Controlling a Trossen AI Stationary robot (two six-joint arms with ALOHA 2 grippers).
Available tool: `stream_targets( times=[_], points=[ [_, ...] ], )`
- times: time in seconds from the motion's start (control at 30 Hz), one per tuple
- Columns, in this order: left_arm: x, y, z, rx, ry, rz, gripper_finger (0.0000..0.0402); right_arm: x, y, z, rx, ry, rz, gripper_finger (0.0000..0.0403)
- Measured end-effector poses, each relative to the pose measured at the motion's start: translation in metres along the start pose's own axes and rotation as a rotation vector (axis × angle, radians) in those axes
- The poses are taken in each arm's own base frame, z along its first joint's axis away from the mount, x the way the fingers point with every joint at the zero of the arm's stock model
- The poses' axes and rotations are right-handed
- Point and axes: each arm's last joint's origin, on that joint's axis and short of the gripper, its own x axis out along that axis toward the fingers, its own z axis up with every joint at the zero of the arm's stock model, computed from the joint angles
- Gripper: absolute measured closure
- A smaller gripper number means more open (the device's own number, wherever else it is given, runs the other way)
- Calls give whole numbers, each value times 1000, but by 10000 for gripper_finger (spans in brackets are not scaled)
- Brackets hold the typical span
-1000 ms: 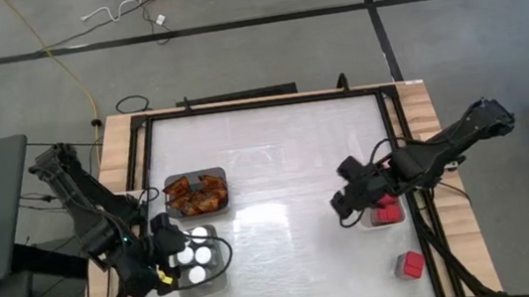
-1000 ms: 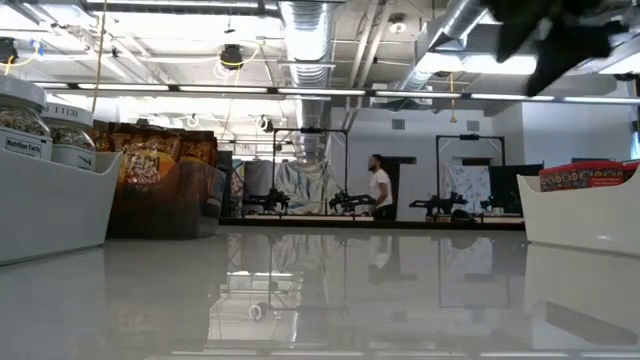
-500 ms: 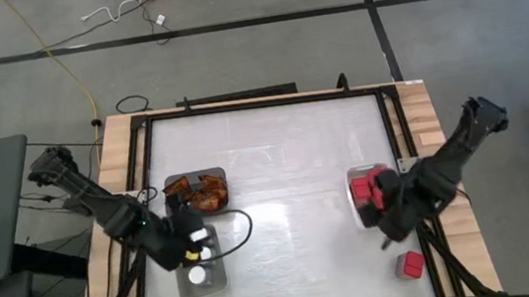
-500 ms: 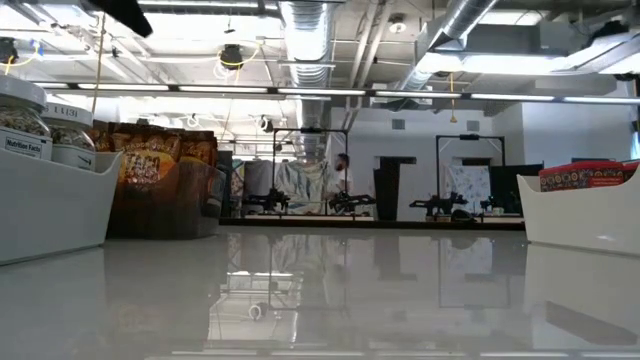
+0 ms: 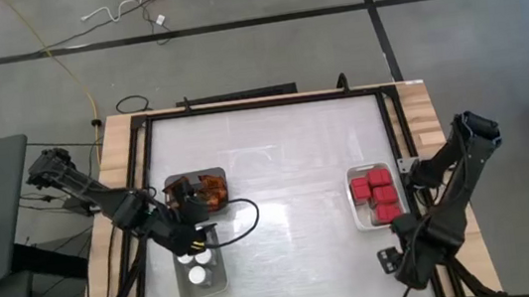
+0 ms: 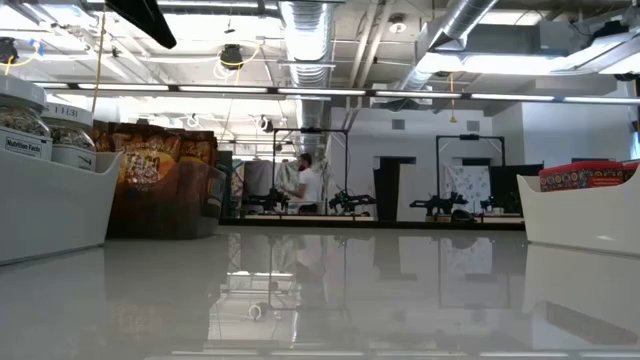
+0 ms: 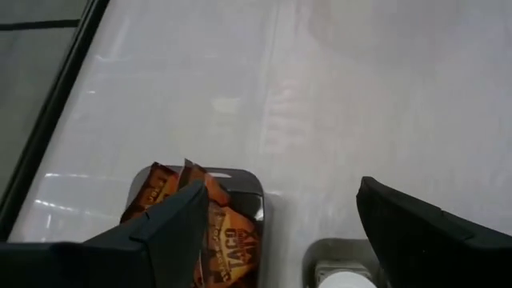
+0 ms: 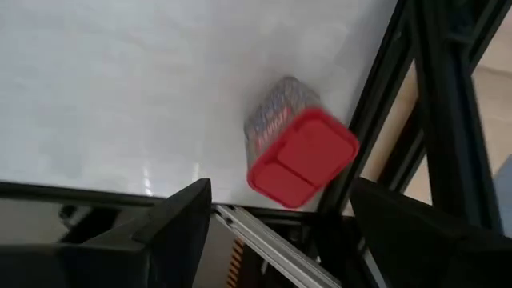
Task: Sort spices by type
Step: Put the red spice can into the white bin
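Observation:
My right gripper (image 5: 394, 259) (image 8: 280, 232) is open and hovers by the table's near right corner. In the right wrist view a lone red cube-like box (image 8: 300, 156) rests on the table ahead of its fingers; in the high view the arm hides it. Several red boxes (image 5: 375, 194) sit in a tray on the right. My left gripper (image 5: 193, 239) (image 7: 280, 240) is open above the left trays, between the orange-brown packets (image 5: 199, 191) (image 7: 208, 224) in a dark tray and the white-lidded jars (image 5: 198, 266) in a grey tray.
The black table frame (image 8: 424, 96) runs close beside the lone red box at the right edge. The wide middle of the white tabletop (image 5: 279, 187) lies between the left trays and the right tray (image 5: 355, 210). A person (image 6: 310, 185) walks in the room behind.
My right gripper has swung from beside the tray of red boxes toward the near right corner, ending over the lone red box. My left gripper has moved from over the jar tray a little toward the far edge, nearer the packet tray. The person behind has walked left.

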Motion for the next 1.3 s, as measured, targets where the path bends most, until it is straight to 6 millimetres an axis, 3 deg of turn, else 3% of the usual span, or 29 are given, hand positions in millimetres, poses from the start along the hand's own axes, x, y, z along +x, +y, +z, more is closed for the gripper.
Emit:
stream_targets(
  times=[0.2,0.63,1.3],
  points=[
    [4,4,2,7,28,-22,96,7,4,-11,-13,36,28,74],
    [6,7,4,-16,28,-14,96,11,-1,-16,169,62,-26,74],
    [6,6,3,-45,45,-44,96,50,1,-9,199,134,-37,74]
  ],
)
